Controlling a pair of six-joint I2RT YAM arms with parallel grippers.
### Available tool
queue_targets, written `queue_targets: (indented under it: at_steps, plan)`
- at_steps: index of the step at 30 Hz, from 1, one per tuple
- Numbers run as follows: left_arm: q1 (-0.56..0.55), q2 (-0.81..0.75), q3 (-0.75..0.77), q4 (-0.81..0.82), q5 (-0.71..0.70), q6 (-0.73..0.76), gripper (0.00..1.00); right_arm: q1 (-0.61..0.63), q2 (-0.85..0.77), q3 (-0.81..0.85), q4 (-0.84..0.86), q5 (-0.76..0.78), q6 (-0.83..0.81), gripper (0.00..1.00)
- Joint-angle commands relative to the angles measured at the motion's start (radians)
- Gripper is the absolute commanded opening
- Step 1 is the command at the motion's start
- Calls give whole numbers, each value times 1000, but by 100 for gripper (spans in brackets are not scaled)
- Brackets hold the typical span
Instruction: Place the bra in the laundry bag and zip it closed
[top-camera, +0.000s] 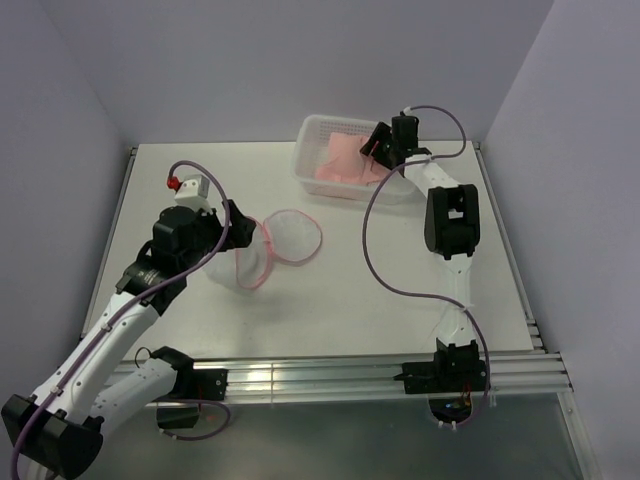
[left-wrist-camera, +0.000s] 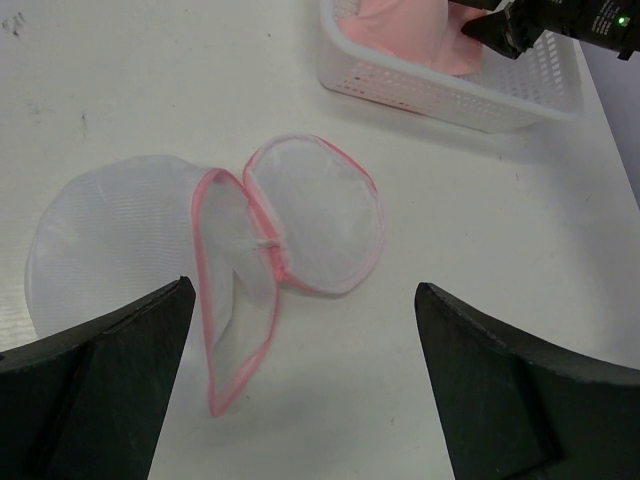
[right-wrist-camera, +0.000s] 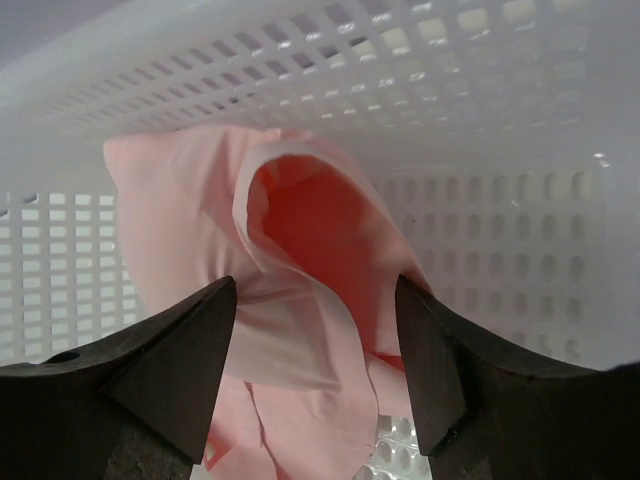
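The light-pink bra (top-camera: 345, 160) lies bunched in the white perforated basket (top-camera: 310, 135) at the back of the table. My right gripper (top-camera: 378, 147) is open inside the basket, its jaws either side of a raised fold of the bra (right-wrist-camera: 300, 250). The laundry bag (top-camera: 270, 245), white mesh with a pink zipper rim, lies unzipped mid-table with its two halves spread apart. My left gripper (top-camera: 240, 228) is open and empty high above the bag's left half (left-wrist-camera: 120, 240). The bag's other half (left-wrist-camera: 315, 215) lies flat towards the basket.
The basket's near wall (left-wrist-camera: 450, 95) stands just beyond the bag. A purple cable (top-camera: 375, 255) from the right arm loops over the table right of the bag. An aluminium rail (top-camera: 330, 375) runs along the near edge.
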Motion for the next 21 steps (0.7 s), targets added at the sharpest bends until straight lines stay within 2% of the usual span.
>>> queue_targets:
  at_steps: [1, 9, 13, 19, 21]
  plan:
    - [16, 7, 22, 47, 35, 26, 99, 12, -58, -50, 72, -64, 51, 73]
    - [36, 16, 18, 55, 55, 22, 99, 12, -206, -311, 316, -91, 93, 71]
    - [39, 27, 18, 52, 65, 20, 99, 15, -229, -305, 304, -139, 64, 71]
    - [39, 21, 15, 50, 55, 19, 99, 17, -265, -340, 276, -73, 26, 74]
    - [39, 24, 15, 50, 58, 20, 99, 21, -243, -290, 209, -71, 12, 71]
